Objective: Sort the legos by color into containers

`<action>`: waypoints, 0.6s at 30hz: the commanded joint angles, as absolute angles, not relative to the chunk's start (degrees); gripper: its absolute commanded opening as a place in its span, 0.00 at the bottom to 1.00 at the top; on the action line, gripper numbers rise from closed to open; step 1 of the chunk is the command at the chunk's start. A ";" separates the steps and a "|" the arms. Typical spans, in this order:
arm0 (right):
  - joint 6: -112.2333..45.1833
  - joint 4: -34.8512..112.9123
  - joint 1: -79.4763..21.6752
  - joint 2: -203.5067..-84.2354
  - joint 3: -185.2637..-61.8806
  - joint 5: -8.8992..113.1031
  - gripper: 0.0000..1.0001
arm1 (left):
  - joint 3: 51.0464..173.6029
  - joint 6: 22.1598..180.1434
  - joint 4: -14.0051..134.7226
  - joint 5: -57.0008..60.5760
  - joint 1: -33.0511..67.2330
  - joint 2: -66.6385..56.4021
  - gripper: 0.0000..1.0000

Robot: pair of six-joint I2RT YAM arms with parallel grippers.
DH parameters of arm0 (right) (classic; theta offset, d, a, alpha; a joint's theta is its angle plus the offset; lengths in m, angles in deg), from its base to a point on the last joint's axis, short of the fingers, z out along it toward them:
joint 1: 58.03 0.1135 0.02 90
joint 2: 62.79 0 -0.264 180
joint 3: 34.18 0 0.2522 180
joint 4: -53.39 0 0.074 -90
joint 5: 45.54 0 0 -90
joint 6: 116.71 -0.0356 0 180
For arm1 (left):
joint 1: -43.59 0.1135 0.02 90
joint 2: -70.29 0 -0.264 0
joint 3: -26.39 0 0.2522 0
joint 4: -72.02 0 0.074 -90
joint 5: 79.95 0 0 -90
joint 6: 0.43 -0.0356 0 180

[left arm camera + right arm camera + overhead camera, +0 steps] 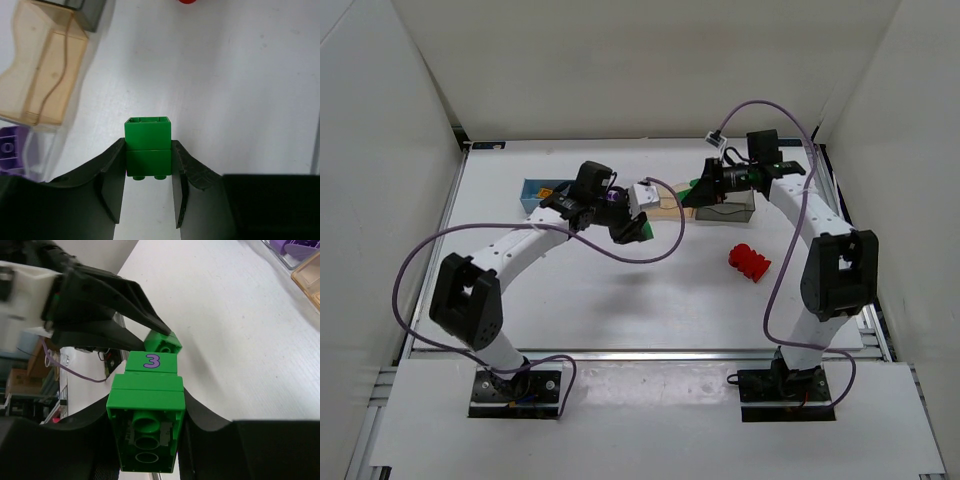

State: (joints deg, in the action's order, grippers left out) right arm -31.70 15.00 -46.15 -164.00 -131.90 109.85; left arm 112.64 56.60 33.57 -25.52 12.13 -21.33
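Clamping green lego (148,147), long axis along jaws.

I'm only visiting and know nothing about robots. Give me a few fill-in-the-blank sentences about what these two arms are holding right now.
1. The left gripper clamps a plain lego whose colour is ____.
2. The right gripper clamps a numbered lego; its purple digit is ____.
3. The loose lego lying on the table, held by neither arm, is coloured ____.

Missing words: green; 3; red.
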 commanded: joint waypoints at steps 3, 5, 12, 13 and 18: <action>-27.41 11.77 -47.22 -159.65 -130.29 109.15 0.00 | 117.93 60.39 20.39 -31.43 12.13 -27.61 0.40; -27.41 11.24 -47.74 -159.21 -129.94 109.15 0.00 | 118.20 61.35 19.15 -31.35 12.04 -28.67 0.45; -25.04 10.18 -49.15 -158.50 -129.59 108.97 0.00 | 118.11 61.01 14.93 -28.19 12.48 -33.50 0.53; -24.95 10.18 -49.24 -158.50 -129.59 109.06 0.00 | 117.85 61.01 14.84 -27.92 12.56 -33.77 0.53; -24.78 10.09 -49.15 -158.15 -128.97 109.32 0.00 | 120.04 58.91 9.49 -31.60 13.18 -36.67 0.67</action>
State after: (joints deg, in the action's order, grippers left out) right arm -26.15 10.52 -49.06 -161.46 -129.45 108.69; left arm 117.15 60.45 14.09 -28.15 12.59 -35.75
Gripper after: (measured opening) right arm 0.417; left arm 0.652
